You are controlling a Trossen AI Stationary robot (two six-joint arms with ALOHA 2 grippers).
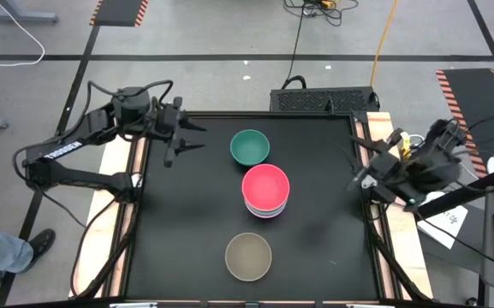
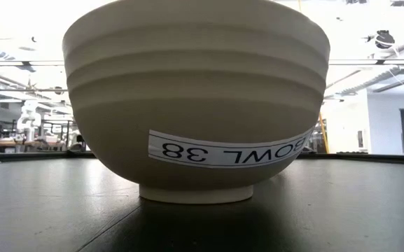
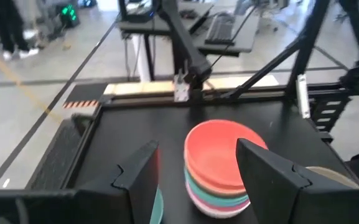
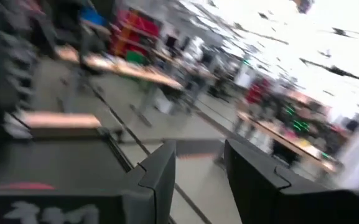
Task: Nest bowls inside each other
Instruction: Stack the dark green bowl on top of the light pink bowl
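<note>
Red-pink bowl (image 1: 265, 185) tops stack; left gripper (image 1: 187, 137) and right gripper (image 1: 355, 174) both spread wide, empty.

Mat sides free; bowls (image 1: 265, 190) line centre.

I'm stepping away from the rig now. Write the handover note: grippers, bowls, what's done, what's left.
Left gripper: open, empty, at the table's far left, near the teal bowl.
Right gripper: open, empty, at the right edge.
Bowls: a nested stack with the red-pink bowl on top sits mid-table; the teal bowl stands alone just beyond it; the olive-grey bowl stands alone at the near edge, labelled BOWL 38.
Done: most bowls stacked.
Left: nest the teal and olive-grey bowls into the stack.
</note>
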